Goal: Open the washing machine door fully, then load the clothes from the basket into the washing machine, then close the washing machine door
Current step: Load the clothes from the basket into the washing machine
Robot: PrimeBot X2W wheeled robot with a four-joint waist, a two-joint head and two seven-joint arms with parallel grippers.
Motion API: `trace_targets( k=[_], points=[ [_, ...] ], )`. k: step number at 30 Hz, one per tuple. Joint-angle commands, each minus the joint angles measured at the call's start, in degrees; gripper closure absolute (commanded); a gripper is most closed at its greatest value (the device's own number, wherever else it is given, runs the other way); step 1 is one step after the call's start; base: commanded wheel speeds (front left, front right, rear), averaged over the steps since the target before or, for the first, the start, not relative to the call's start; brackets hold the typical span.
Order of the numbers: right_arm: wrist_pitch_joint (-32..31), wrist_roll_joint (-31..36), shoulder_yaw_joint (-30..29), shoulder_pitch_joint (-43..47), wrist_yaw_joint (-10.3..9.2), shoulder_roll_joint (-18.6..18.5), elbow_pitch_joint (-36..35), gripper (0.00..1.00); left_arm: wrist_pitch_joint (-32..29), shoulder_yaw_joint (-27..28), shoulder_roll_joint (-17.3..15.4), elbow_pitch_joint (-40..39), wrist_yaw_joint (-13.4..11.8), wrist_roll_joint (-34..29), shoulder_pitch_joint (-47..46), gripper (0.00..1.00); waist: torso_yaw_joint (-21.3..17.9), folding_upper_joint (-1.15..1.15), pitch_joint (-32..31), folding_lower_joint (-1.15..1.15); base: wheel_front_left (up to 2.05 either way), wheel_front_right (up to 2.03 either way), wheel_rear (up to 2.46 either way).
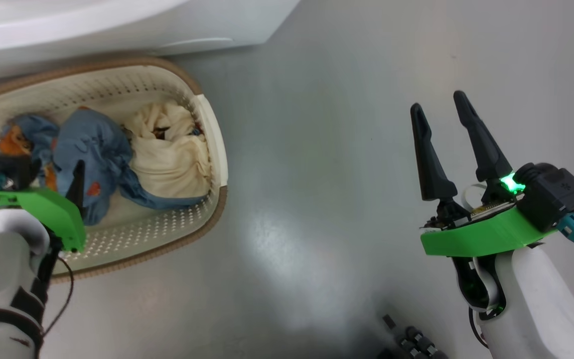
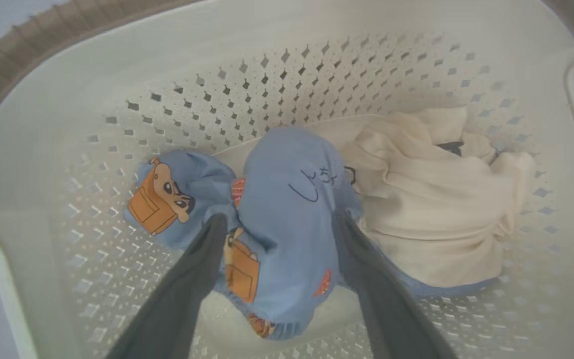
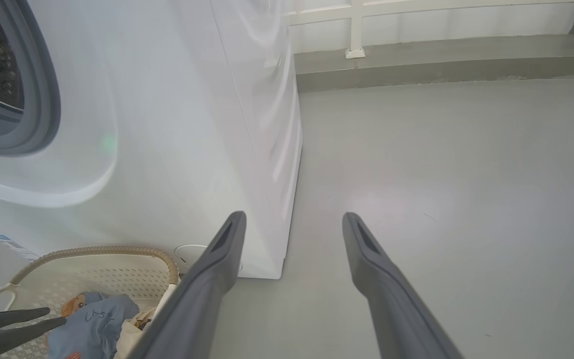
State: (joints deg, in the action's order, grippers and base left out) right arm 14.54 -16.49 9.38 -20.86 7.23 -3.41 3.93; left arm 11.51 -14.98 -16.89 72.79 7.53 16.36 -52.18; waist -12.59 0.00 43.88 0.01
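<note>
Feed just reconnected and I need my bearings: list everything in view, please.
floor: one, grey, under everything
washing machine: one, white, on the floor
gasket: one, grey, around the machine's opening
basket: one, cream with brown rim, on the floor before the washing machine
light blue garment: one, blue with orange prints, in the basket
cream garment: one, cream, in the basket beside the blue one
left claw: one, dark fingers, open astride the light blue garment
right claw: one, dark fingers, open above the floor
</note>
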Motion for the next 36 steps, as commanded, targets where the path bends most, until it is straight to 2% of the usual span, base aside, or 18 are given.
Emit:
trace_targets(
  k=[1, 14, 21, 25, 26, 28, 29, 36],
  points=[
    [0.46, 0.57, 1.61, 0.27, 0.25, 0.40, -1.80, 0.00, -0.83, 0.58, -3.07, 0.21, -0.32, -0.82, -0.57, 0.00, -1.60, 0.00, 2.67, -0.01, 0.00, 0.00, 0.00],
    [0.46, -1.42, 3.83, -1.17, 0.25, 0.52, -2.68, 0.00, -7.16, -0.82, -7.00, 0.99, -0.69, -1.06, -4.51, 0.00, -3.82, 0.00, 5.41, -0.01, 0.00, 0.00, 0.00],
    [0.46, -1.96, 4.07, -1.19, 0.25, 0.53, -3.17, 0.00, -10.60, -1.74, -7.15, 1.08, -0.20, 0.15, -5.48, 0.00, -4.51, 0.00, 5.96, -0.01, 0.00, 0.00, 0.00],
    [0.46, -2.30, 4.24, -1.27, 0.25, 0.53, -3.19, 0.00, -12.66, -3.63, -6.01, 0.72, -0.08, 1.40, -5.26, 0.00, -4.75, 0.00, 6.06, -0.01, 0.00, 0.00, 0.00],
    [0.46, -2.40, 4.30, -1.32, 0.25, 0.53, -3.21, 0.00, -13.19, -4.23, -5.74, 0.37, -0.07, 2.13, -5.05, 0.06, -4.80, 0.00, 6.07, -0.01, 0.00, 0.00, 0.00],
    [0.46, -2.58, 4.38, -1.42, 0.25, 0.53, -3.28, 0.00, -14.00, -5.62, -5.42, -0.82, -0.07, 3.88, -4.49, 0.72, -4.89, 0.00, 6.03, -0.01, 0.00, 0.00, 0.00],
    [0.46, -2.64, 4.41, -1.46, 0.25, 0.53, -3.31, 0.00, -14.45, -6.32, -5.38, -1.50, -0.06, 4.98, -4.15, 1.00, -4.94, 0.00, 5.98, -0.01, 0.00, 0.00, 0.00],
    [0.46, -2.58, 3.88, -1.56, 0.25, 0.53, -3.36, 0.00, -16.66, -12.10, -6.80, -5.81, -0.05, 12.10, -2.17, 1.00, -4.73, 0.00, 5.04, -0.01, 0.00, 0.00, 0.00]
  ],
)
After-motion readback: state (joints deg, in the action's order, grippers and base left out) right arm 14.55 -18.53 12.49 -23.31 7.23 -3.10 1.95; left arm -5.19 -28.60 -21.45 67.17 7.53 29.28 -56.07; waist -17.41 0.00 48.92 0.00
